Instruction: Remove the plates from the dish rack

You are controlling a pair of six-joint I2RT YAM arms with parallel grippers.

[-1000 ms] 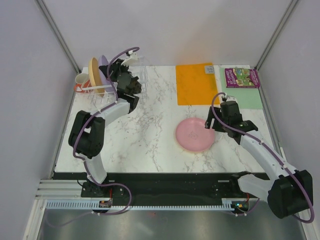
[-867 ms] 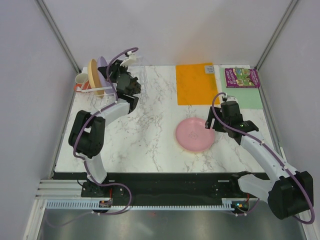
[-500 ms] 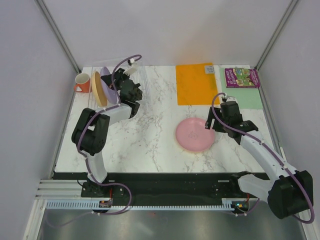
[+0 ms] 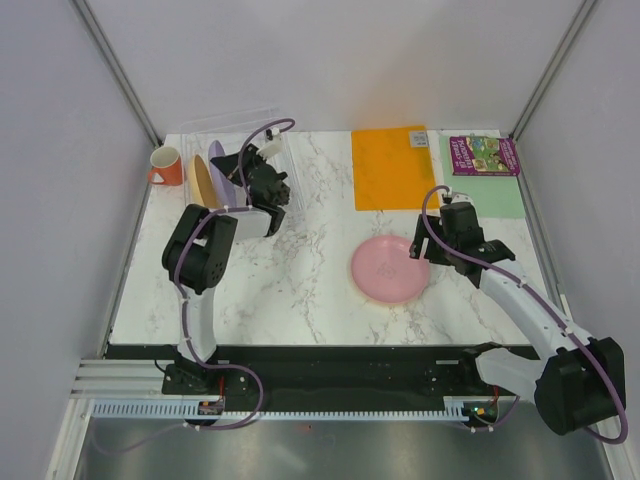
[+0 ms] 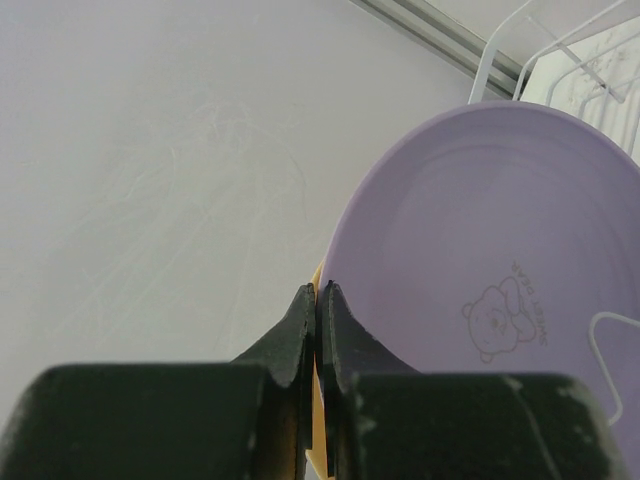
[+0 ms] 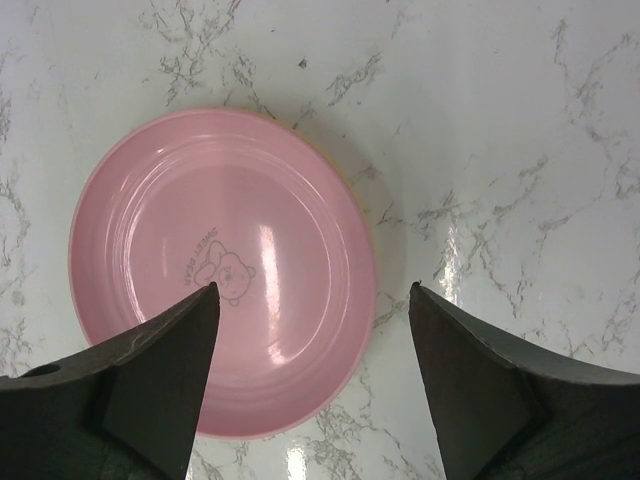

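Left gripper (image 5: 318, 292) pinched shut on the upright rim of purple plate (image 5: 480, 260), yellow plate (image 4: 203, 180) behind it, both on edge in dish rack (image 4: 215, 130) far-left, left arm nearer; right gripper (image 6: 310, 300) spread open above pink plate (image 6: 200, 260) flat on table (image 4: 300, 280).

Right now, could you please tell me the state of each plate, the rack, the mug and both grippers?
White wire dish rack: holding two plates.
Purple round plastic plate: standing on edge in the rack.
Yellow-orange round plastic plate: standing on edge, ungripped.
Pink round plastic plate: lying flat, face up, ungripped.
Orange mug: upright.
Left gripper: shut on the purple plate's rim.
Right gripper: open above the pink plate.
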